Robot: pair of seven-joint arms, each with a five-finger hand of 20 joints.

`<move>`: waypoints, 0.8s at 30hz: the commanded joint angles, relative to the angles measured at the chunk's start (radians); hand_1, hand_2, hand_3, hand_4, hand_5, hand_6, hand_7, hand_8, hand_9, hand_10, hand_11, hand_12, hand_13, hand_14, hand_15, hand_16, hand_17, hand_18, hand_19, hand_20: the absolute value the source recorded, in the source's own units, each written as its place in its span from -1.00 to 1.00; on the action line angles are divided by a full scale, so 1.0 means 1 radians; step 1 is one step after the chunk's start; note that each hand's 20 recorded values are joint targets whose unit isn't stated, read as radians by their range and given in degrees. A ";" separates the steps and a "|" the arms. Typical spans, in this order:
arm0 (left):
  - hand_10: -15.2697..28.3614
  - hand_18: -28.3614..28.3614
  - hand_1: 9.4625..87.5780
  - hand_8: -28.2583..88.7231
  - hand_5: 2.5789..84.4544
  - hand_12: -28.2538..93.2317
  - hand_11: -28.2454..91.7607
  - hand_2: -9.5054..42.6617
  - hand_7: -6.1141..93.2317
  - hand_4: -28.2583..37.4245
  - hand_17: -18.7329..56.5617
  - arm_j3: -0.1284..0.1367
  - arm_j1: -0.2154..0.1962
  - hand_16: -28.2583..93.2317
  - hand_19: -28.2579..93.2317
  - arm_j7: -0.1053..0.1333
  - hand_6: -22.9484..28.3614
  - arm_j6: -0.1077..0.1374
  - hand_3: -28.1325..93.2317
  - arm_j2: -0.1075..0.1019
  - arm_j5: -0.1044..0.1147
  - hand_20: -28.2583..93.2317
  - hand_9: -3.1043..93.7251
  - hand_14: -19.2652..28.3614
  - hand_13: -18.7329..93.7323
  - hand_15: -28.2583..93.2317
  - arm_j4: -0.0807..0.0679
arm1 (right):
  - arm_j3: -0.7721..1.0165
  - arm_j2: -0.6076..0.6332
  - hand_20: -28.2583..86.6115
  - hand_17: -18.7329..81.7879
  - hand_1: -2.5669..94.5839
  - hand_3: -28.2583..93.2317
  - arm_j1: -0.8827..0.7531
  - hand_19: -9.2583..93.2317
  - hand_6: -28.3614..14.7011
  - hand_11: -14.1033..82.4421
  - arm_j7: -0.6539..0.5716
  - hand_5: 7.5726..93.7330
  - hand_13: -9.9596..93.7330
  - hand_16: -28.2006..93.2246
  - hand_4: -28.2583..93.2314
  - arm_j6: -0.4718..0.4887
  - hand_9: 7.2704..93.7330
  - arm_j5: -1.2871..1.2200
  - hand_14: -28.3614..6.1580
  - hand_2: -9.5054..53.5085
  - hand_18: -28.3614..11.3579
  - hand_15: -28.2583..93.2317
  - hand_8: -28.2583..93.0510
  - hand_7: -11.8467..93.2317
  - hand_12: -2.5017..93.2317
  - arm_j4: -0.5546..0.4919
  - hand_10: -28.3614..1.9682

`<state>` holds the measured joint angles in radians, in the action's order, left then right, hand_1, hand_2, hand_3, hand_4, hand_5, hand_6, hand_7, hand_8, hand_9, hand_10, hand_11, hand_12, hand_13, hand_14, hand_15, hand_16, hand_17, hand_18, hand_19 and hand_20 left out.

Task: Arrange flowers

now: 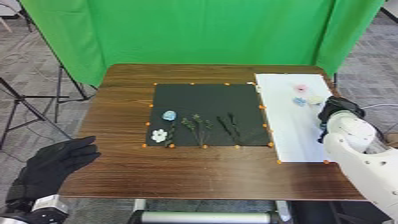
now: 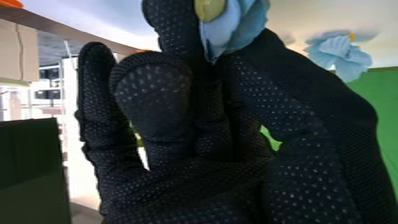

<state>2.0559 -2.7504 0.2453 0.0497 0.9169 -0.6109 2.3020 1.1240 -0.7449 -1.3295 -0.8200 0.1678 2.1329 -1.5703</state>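
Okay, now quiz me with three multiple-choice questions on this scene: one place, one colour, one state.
1. Where is the pink flower?
A) on the black sheet
B) on the white sheet
C) on the floor

2. What colour is the held flower at the right hand's fingertips?
A) blue
B) red
C) orange

3. How is the left hand?
A) curled round a stem
B) clenched in a fist
C) open and empty

1 B: it lies near the white sheet's far end.
2 A: blue petals show between thumb and finger.
3 C: its fingers are relaxed, with nothing in them.
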 commanded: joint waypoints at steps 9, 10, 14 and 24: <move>0.77 0.79 -0.54 -0.66 0.18 -0.36 0.09 -0.43 -0.60 -0.66 -0.75 0.034 -0.039 -0.73 0.43 -0.019 0.50 -0.009 0.77 0.013 -0.006 -0.28 -0.08 1.00 -0.15 0.46 0.014 | -0.082 -0.010 -0.31 0.02 0.25 0.75 0.101 0.83 0.23 -0.26 0.030 0.58 0.76 -0.08 -1.00 -0.046 0.85 -0.058 0.46 -1.00 -0.60 0.56 -0.46 -0.03 -0.10 -0.090 0.55; 0.77 0.79 -0.54 -0.66 0.18 -0.36 0.09 -0.43 -0.60 -0.66 -0.75 0.035 -0.043 -0.73 0.43 -0.019 0.50 -0.006 0.77 0.014 -0.006 -0.28 -0.08 1.00 -0.15 0.46 0.017 | -0.093 -0.012 -0.31 0.02 0.25 0.75 0.113 0.83 0.23 -0.26 0.035 0.58 0.76 -0.08 -1.00 -0.049 0.85 -0.068 0.46 -1.00 -0.60 0.56 -0.46 -0.03 -0.10 -0.100 0.55; 0.77 0.80 -0.54 -0.66 0.18 -0.36 0.09 -0.42 -0.60 -0.67 -0.75 0.042 -0.053 -0.73 0.43 -0.016 0.50 -0.003 0.77 0.018 -0.006 -0.27 -0.08 1.00 -0.15 0.46 0.021 | -0.115 -0.024 -0.31 0.02 0.26 0.75 0.142 0.83 0.22 -0.26 0.048 0.59 0.77 -0.08 -1.00 -0.054 0.85 -0.114 0.45 -1.00 -0.61 0.56 -0.46 -0.03 -0.10 -0.150 0.54; 0.77 0.79 -0.54 -0.66 0.18 -0.36 0.09 -0.42 -0.60 -0.67 -0.75 0.048 -0.050 -0.73 0.43 -0.019 0.50 -0.001 0.76 0.015 -0.007 -0.28 -0.08 1.00 -0.16 0.46 0.023 | -0.244 -0.168 -0.31 0.02 0.26 0.75 0.251 0.84 0.21 -0.25 0.109 0.60 0.76 -0.08 -1.00 -0.017 0.85 -0.206 0.44 -1.00 -0.60 0.58 -0.45 -0.05 -0.10 -0.209 0.53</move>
<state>2.1041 -2.7847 0.2331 0.0498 0.9287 -0.6139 2.3192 0.9662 -0.7821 -1.1589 -0.7596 0.1265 1.9359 -1.7526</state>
